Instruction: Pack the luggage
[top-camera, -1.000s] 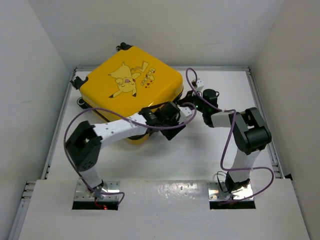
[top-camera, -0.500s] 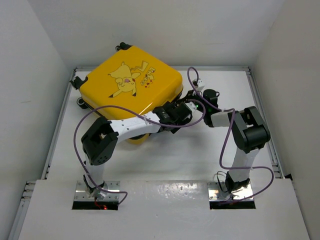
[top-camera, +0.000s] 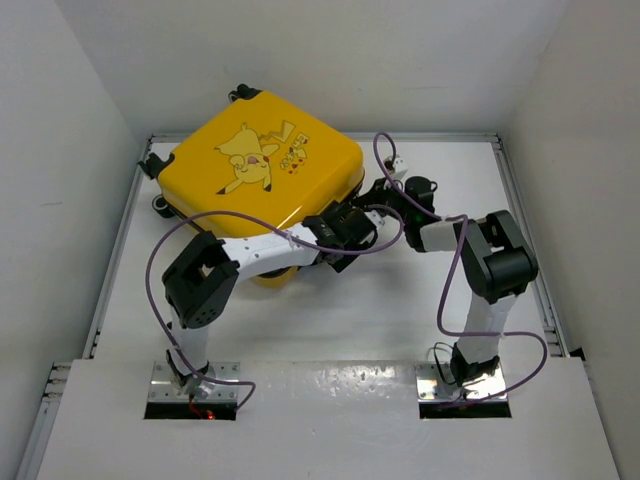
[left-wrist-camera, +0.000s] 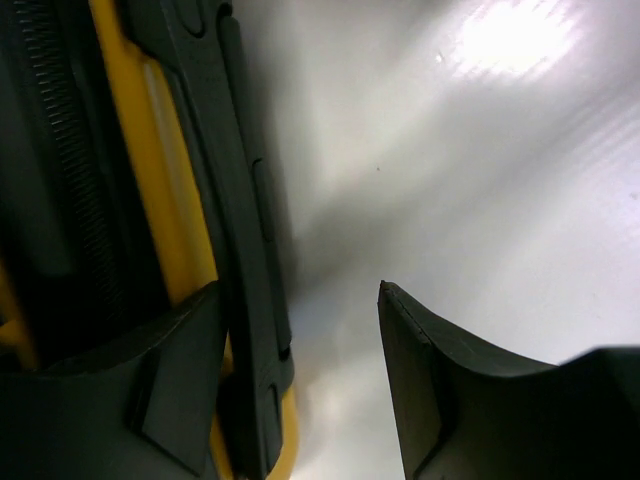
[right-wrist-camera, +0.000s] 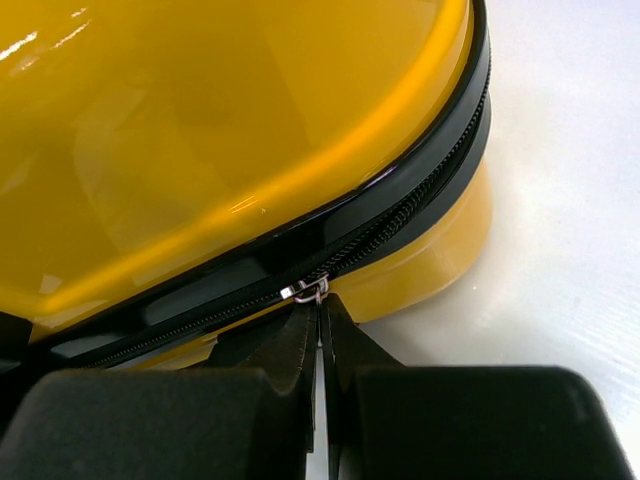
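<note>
- Right wrist view: the right fingers (right-wrist-camera: 285, 350) are pressed together with the small metal zipper pull (right-wrist-camera: 311, 292) at their tips, seemingly pinched. The hold is thin and right at the tips, so a tug off the line of the zip track (right-wrist-camera: 400, 225) could let the pull slip free.
- The luggage (top-camera: 260, 170) lies flat and lid-up at the far left of the bench (top-camera: 400, 300), its near right corner towards both arms. From here I cannot tell which stretch of zip is left to close.
- The left fingers (left-wrist-camera: 170, 390) are spread, one against the case's side by the black trim (left-wrist-camera: 250, 250) and the other over bare bench. They clamp nothing. If the zip binds, the pull may drag the whole case across the smooth bench instead of running the slider.
- The track bends round the corner just beside the pull, and a straight drag there would likely jam the slider or twist the tab.
- In the top view both wrists sit close together at that corner, so a sweep along the edge risks the right fingers meeting the left ones.
</note>
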